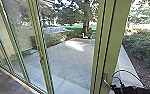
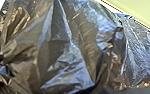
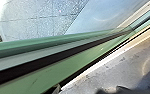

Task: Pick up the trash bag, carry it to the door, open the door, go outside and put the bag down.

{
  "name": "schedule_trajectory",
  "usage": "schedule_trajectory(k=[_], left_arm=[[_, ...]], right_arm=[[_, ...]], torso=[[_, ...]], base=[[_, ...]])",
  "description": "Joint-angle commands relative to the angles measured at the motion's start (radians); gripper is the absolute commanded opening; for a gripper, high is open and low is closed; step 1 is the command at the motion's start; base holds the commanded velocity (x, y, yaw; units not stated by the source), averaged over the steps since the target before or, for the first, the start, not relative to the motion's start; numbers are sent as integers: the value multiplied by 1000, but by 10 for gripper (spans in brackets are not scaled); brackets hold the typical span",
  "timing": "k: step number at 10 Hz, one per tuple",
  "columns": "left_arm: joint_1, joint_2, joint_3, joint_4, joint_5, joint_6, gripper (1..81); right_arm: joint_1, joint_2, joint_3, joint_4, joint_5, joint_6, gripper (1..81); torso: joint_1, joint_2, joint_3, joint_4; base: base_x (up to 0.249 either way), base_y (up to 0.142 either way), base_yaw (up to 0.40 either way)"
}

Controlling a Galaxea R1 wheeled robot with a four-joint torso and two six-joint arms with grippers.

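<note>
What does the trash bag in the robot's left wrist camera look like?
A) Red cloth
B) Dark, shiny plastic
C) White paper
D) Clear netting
B: the trash bag shows as dark, crinkled plastic with glossy highlights along its folds.

Beyond tall glass panes (image 1: 21, 32), sunlight patches the paving (image 1: 66, 58) near shrubs (image 1: 143, 45).

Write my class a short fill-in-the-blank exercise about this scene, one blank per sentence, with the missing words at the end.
1. The trash bag is coloured ____.
2. The door frame is painted ____.
3. Beyond the paving, the thick trunk belongs to a ____.
4. Low in the head view, beside the frame, is the robot's ____ arm.

Missing words: black; green; tree; right.
</note>
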Motion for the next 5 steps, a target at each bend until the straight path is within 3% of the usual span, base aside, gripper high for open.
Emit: schedule_trajectory(k=[1,5], left_arm=[[-22,-7,4,-5,67,-3,10],[-19,-8,4,-5,67,-1,10]], right_arm=[[121,60,24,-8,-18,14,811],[130,59,20,-8,14,10,811]], torso=[[1,0,-29,0],[1,0,-83,0]], base=[[0,0,0],[0,0,0]])
